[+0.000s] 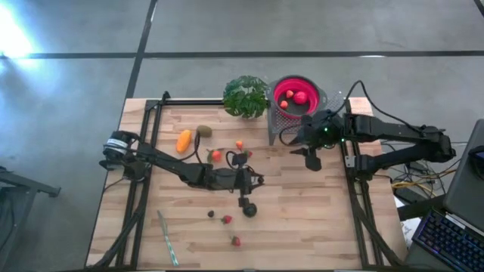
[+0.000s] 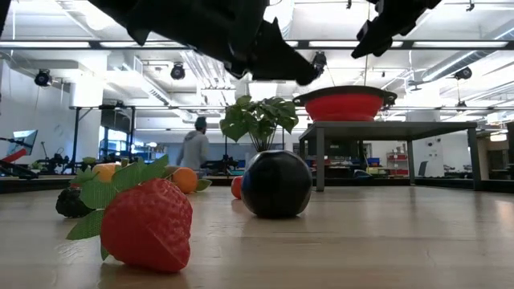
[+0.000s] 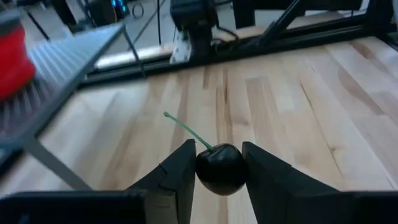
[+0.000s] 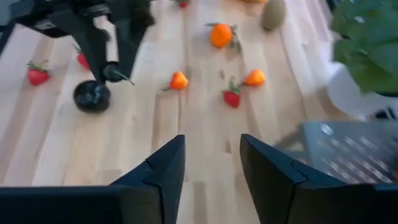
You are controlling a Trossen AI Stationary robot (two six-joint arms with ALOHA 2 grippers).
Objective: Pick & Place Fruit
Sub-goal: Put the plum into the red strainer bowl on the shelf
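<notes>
Two strawberries (image 1: 231,230) lie near the table's front edge; three red fruits (image 1: 293,97) sit in the red bowl (image 1: 281,85). Left gripper (image 3: 219,171) grasps one dark cherry (image 3: 220,168) mid-table. Right gripper (image 4: 212,163) hangs open beside the bowl.

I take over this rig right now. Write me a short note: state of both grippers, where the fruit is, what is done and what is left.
Left gripper: shut on a dark cherry, lifted above mid-table.
Right gripper: open, empty, hanging beside the metal rack.
Done: a few red fruits lie in the red bowl on the rack.
Left on the table: dark ball, strawberries near the front, a small dark fruit, small orange pieces, a yellow-orange piece and a kiwi toward the back.
Next, probably: carry the cherry to the bowl.
</notes>
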